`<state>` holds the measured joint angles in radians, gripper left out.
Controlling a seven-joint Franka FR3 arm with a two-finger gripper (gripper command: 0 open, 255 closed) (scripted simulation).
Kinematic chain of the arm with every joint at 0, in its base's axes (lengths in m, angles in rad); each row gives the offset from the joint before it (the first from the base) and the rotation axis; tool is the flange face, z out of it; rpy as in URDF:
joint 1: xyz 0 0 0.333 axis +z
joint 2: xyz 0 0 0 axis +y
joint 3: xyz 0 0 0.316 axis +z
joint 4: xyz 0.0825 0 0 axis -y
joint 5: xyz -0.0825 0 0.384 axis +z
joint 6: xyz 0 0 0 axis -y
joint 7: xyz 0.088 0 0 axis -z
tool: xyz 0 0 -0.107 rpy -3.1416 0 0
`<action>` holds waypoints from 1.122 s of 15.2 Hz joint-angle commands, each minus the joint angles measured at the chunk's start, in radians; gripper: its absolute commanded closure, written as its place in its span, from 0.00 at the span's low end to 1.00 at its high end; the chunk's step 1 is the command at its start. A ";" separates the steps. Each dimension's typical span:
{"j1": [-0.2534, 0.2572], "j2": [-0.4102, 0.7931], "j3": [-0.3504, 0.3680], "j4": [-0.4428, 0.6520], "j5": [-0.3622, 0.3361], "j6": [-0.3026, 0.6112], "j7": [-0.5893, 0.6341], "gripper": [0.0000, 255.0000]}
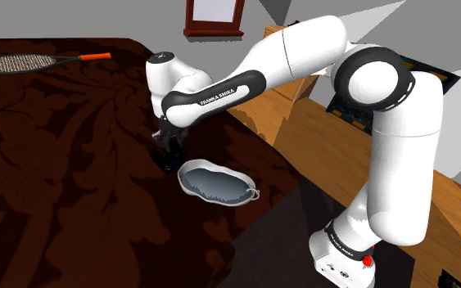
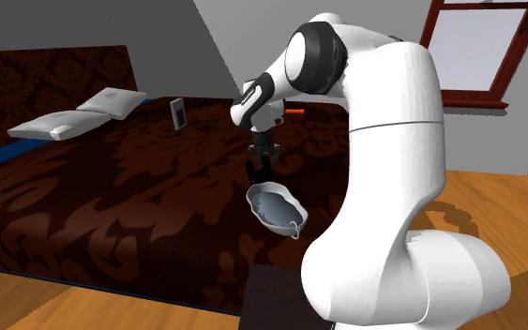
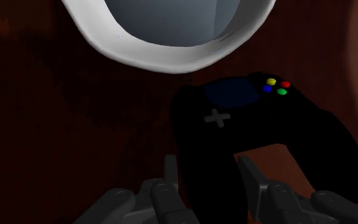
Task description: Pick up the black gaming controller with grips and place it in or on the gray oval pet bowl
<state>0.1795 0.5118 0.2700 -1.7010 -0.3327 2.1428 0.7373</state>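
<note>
Firstly, near the far left corner of the dark red patterned bed cover (image 1: 56, 188) lies a racket (image 1: 24, 62). More to the shoulder view's right, the black gripper (image 3: 208, 170) is low over the cover. Its jaws are clenched on one grip of the black controller (image 3: 260, 124), which rests on the cover. Just beside the controller sits the grey oval bowl (image 1: 216, 186), close to the cover's right edge.

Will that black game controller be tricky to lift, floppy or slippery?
Probably rigid: the black gaming controller looks like one moulded shell. Its smooth rounded grip might slip, and since the jaws clasp one grip only, it may tilt when lifted.
</note>
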 commanded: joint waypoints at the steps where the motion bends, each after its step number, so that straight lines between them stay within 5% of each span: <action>1: -0.002 -0.016 0.004 0.005 0.007 -0.020 -0.007 1.00; 15: -0.009 -0.091 0.020 0.075 0.044 -0.158 -0.045 1.00; 17: -0.028 -0.175 0.027 -0.049 0.061 -0.115 -0.047 1.00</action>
<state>0.1579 0.3719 0.2937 -1.7066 -0.2799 2.0176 0.6921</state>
